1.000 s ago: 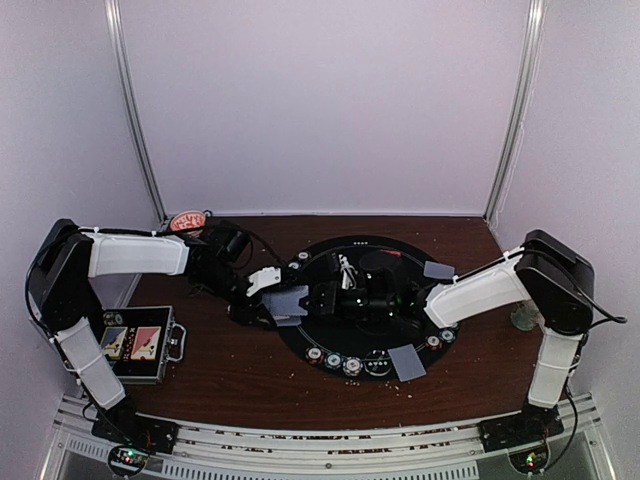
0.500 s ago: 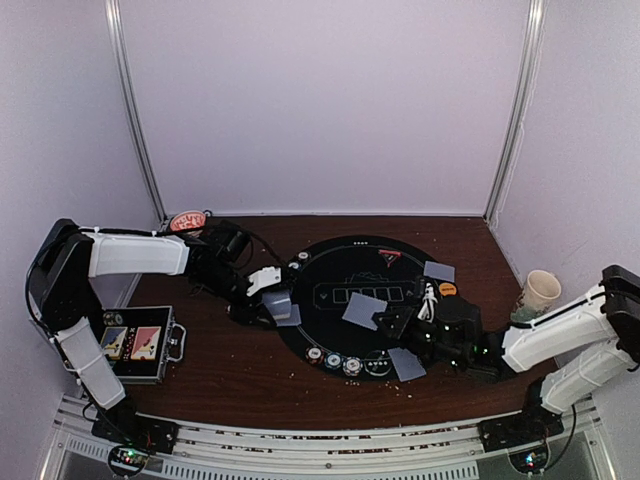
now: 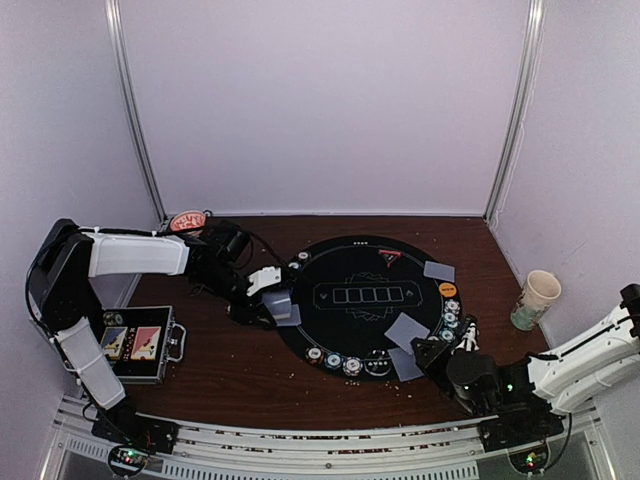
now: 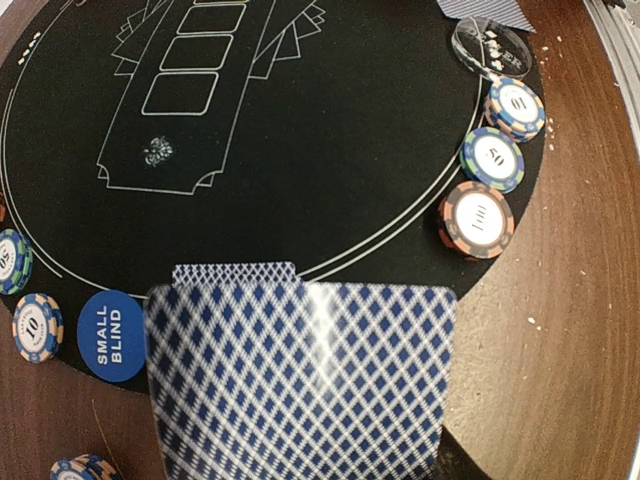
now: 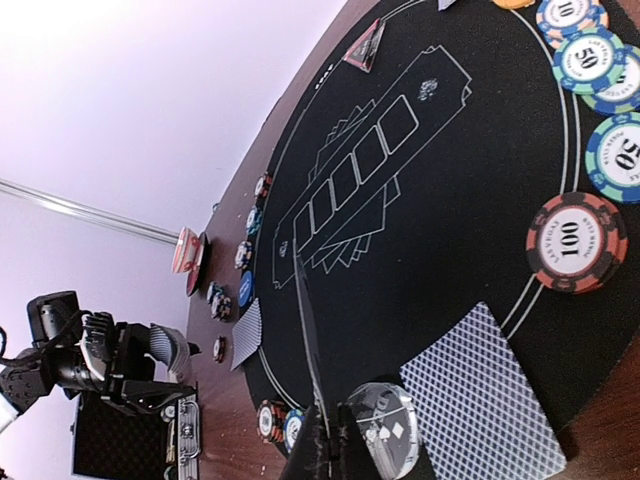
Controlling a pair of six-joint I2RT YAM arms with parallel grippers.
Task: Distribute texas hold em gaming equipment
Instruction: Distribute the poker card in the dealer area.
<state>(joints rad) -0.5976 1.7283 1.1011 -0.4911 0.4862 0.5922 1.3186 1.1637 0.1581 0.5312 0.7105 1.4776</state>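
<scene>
At the left rim of the black mat (image 3: 345, 265), I find the left gripper (image 3: 268, 297) clenched on a deck of grey-blue-backed cards (image 4: 300, 385), with the blue button (image 4: 112, 335) just beside it. At the near right rim, the right gripper (image 5: 325, 452) is clamped on a single card (image 5: 308, 330) seen edge-on. Close by it sit a silvery button (image 5: 385, 430) and a lying card (image 5: 485, 400). Striped chips (image 5: 575, 245) crowd the rim alongside. A paper cup (image 3: 538, 297) stands right of the mat, and a black case (image 3: 140, 345) lies well apart at the near left.
</scene>
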